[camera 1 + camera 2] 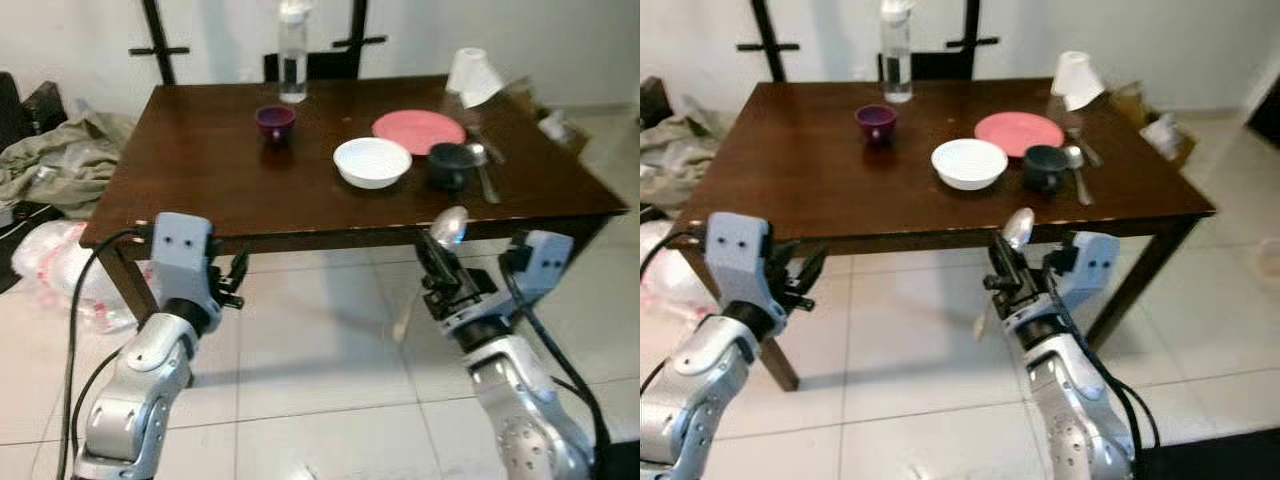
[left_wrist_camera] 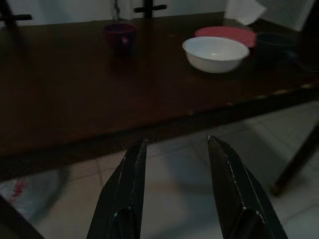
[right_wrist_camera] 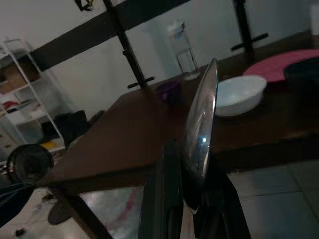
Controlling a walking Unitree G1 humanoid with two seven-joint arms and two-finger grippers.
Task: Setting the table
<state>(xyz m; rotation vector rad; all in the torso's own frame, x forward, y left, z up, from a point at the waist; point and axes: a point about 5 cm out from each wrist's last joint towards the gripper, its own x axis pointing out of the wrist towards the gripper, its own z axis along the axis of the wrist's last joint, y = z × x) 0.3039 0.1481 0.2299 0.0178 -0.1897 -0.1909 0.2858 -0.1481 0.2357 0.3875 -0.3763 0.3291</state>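
Ahead, dark table (image 1: pixel 200 180), tiled floor (image 1: pixel 320 380).

Home dining area: dark wood table (image 1: pixel 200 180) on pale floor tiles (image 1: pixel 330 370), w/ white bowl (image 1: pixel 372 162), pink plate (image 1: pixel 418 131), purple cup (image 1: pixel 275 121) & water bottle (image 1: pixel 292 62). Crumpled clothes (image 1: pixel 50 160) and plastic bags (image 1: pixel 50 270) lie beside it; white shelf unit (image 3: pixel 22 99) stands by the wall.

Bowl (image 1: pixel 371 161) mid-table (image 1: pixel 200 190); plate (image 1: pixel 418 130) behind-right; cup (image 1: pixel 275 121) left; bottle (image 1: pixel 292 55) behind cup.

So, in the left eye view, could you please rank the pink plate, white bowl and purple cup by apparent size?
1. Flat pink plate, widest, though only slightly
2. Round white bowl
3. Small purple cup, clearly smallest
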